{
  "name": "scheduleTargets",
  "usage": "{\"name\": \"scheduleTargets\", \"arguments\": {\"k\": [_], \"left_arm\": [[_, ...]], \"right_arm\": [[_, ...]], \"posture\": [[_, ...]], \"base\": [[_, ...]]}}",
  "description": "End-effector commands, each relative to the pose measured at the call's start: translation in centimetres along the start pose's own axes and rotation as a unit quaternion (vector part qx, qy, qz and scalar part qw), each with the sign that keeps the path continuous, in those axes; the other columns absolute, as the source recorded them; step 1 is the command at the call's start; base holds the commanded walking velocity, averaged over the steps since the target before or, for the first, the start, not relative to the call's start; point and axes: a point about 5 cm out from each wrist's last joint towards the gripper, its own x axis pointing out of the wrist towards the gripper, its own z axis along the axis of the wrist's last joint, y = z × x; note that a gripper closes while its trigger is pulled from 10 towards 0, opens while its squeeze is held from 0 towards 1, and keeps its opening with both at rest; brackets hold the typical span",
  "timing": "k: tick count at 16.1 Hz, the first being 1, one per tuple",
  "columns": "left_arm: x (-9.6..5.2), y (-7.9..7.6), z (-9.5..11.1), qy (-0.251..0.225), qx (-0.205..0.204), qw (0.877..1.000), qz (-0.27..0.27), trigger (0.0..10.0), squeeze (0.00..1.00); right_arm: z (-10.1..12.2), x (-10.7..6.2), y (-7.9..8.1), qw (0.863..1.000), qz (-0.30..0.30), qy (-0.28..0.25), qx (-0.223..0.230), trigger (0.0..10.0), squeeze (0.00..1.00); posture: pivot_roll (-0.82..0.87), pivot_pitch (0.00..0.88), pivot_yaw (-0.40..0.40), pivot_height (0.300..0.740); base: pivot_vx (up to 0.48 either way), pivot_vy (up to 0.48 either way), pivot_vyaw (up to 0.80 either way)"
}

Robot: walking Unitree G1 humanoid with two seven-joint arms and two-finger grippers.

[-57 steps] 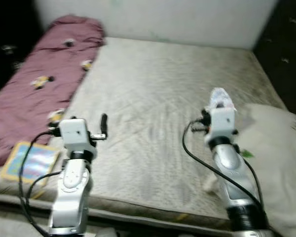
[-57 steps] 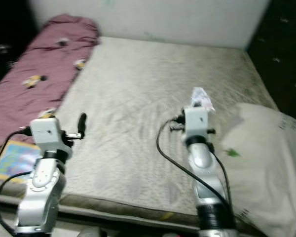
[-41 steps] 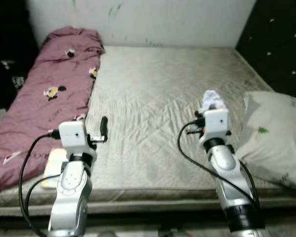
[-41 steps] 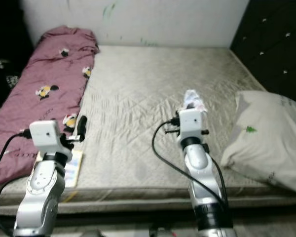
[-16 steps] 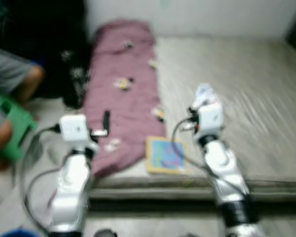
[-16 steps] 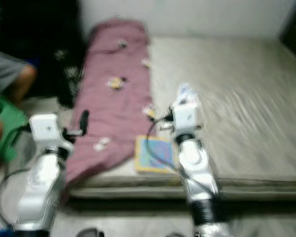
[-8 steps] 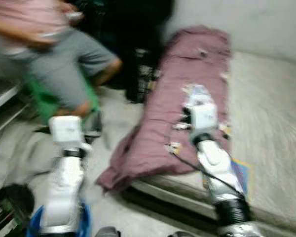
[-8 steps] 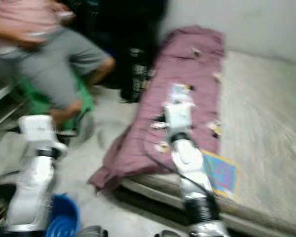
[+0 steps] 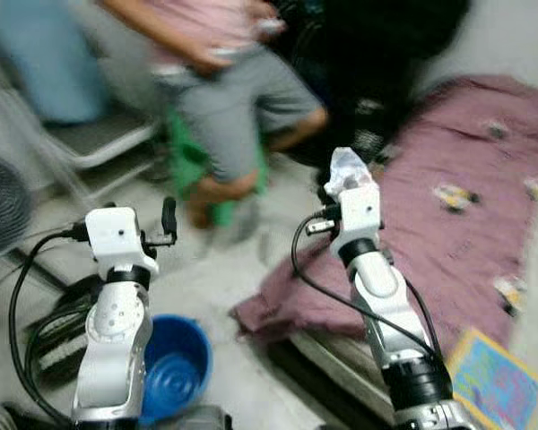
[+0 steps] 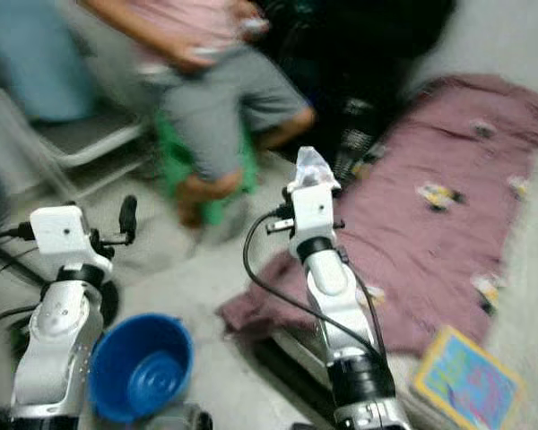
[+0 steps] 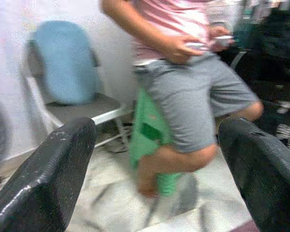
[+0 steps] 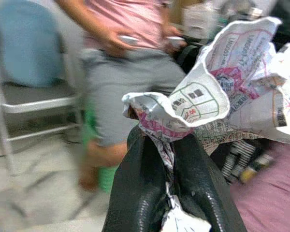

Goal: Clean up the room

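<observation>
- Transport looks like the step in hand: the crumpled wrapper (image 12: 217, 92) is pinched in the right gripper (image 12: 173, 159), raised at about 1 o'clock, forearm about level.
- Blue bucket (image 10: 142, 377) sits on the floor near 7 o'clock; if it serves as the bin, the next move calls for swinging the wrapper over it and releasing.
- Left gripper (image 11: 154, 159) is raised at 10 o'clock, spread wide, empty.
- Beyond, a person (image 9: 224, 81) sits at 12 o'clock; maroon blanket (image 9: 466, 233) lies at 2 o'clock.

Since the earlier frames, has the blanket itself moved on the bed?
Cannot tell. The whole view has swung left as the robot turned; the blanket now sits at right, draped over the mattress edge near the book.
</observation>
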Motion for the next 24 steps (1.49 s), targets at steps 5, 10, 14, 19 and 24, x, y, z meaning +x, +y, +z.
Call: {"name": "scheduleTargets", "arguments": {"k": [5, 10, 14, 19, 24], "left_arm": [[-0.04, -0.51, -0.26, 0.004, 0.001, 1.0, -0.007, 10.0, 0.0], [0.04, -0.68, -0.31, 0.004, 0.002, 1.0, -0.011, 10.0, 0.0], [0.09, -0.82, -0.38, 0.004, 0.001, 1.0, -0.015, 10.0, 0.0], [0.15, -0.89, -0.33, 0.002, 0.0, 1.0, -0.015, 10.0, 0.0], [0.18, -0.94, -0.31, 0.002, -0.003, 1.0, -0.017, 10.0, 0.0]], "right_arm": [[-0.24, -0.07, -0.63, 1.0, -0.005, 0.005, -0.006, 10.0, 0.0], [-0.25, 0.06, -0.56, 1.0, -0.001, 0.005, -0.006, 10.0, 0.0], [-0.32, 0.02, -0.54, 1.0, 0.0, 0.006, -0.008, 10.0, 0.0], [-0.34, 0.1, -0.41, 1.0, 0.004, 0.006, -0.008, 10.0, 0.0], [-0.33, 0.12, -0.5, 1.0, 0.0, 0.006, -0.003, 10.0, 0.0]], "posture": [[-0.02, 0.0, -0.011, 0.74], [-0.02, 0.0, -0.013, 0.74], [-0.02, 0.0, -0.015, 0.74], [-0.02, 0.0, -0.016, 0.74], [-0.02, 0.0, -0.015, 0.74]], "base": [[0.0, 0.0, 0.8], [0.0, 0.0, 0.8], [0.0, 0.0, 0.8], [0.0, 0.0, 0.8], [0.0, 0.0, 0.58]]}}
